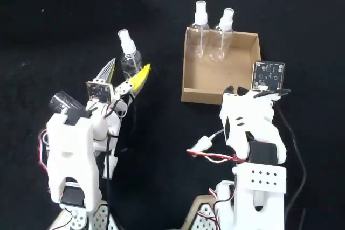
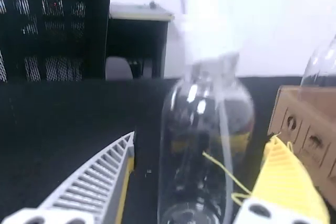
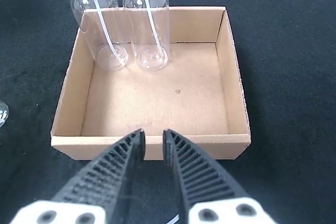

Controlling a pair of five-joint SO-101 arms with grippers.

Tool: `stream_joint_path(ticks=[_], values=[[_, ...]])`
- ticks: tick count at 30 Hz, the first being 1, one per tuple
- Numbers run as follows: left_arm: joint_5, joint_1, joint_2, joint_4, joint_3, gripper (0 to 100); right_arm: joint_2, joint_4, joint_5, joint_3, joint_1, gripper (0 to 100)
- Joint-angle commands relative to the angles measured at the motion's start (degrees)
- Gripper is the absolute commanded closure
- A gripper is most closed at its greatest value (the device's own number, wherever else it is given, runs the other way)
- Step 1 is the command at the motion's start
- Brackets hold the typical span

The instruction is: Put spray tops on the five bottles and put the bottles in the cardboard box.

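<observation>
Inside the cardboard box (image 3: 210, 148), a corner bottle (image 3: 102, 24) and a second bottle (image 3: 148, 24) stand side by side against the far wall. The floor nearer the arms and along the other side is bare. Left of the box, a standing bottle (image 1: 128, 52) sits between the spread fingers of the left gripper (image 1: 130, 64). Bare desk (image 1: 161, 117) lies between it and the box.

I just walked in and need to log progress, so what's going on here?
The left tool is open around a bottle with its spray top on, standing on the table beside the box. Two topped bottles already stand at the box's far wall. The right tool hangs slightly open and empty at its near edge.
</observation>
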Motion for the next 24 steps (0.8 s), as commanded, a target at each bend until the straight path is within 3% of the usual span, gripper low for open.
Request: stream_joint_path(ticks=[1,17,19,24], values=[[0.1,-1.4,-10.2,-1.4,5.4,65,-0.9,-1.7,-0.3,-0.1,0.3,95.6],[0.0,-2.8,-35.5,-1.4,30.7,65,-0.9,-1.5,-0.4,-0.1,0.2,95.6],[-0.2,-3.4,-37.6,-1.4,32.4,70,-0.9,-1.5,-0.4,-0.1,-0.1,95.6],[-0.3,-8.0,-41.9,-1.6,34.0,99,-0.9,-1.3,-0.4,-0.3,-0.2,95.6]])
